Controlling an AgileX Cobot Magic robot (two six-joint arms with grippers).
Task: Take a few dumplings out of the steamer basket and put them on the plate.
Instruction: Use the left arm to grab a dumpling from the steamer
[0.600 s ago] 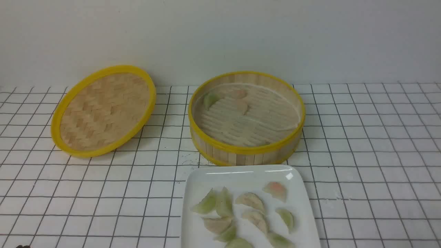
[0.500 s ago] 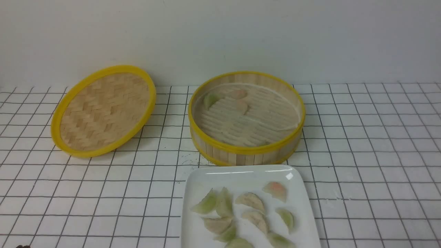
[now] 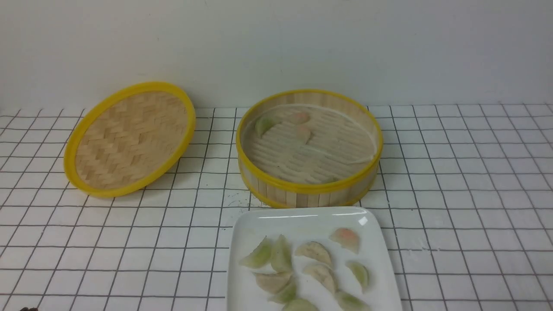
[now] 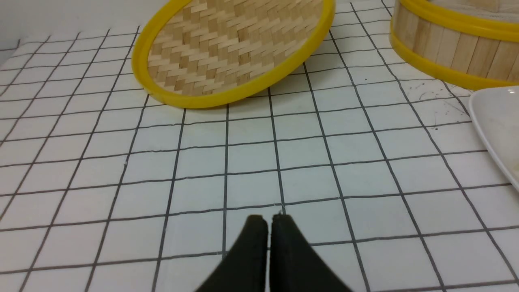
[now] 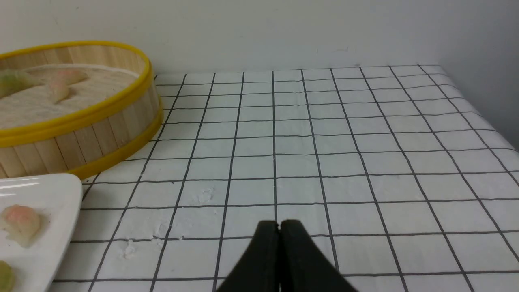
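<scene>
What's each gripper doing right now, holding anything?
Left gripper: closed, holding nothing.
Right gripper: closed, holding nothing.

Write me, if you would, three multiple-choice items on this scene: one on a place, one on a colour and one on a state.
1. Where does the plate lie relative to the steamer basket?
A. On the robot's side of it
B. Farther from the robot than it
C. Inside it

2. What colour are the steamer basket's rims?
A. Red
B. White
C. Yellow

3. How do the left pincer and the right pincer stand?
A. Both open
B. Both shut, holding nothing
C. One open, one shut

Answers:
1 A, since the front view shows the plate nearer the camera than the basket.
2 C, since the top and bottom bands are yellow in all three views.
3 B, since each wrist view shows the fingertips together over bare tabletop.
</scene>
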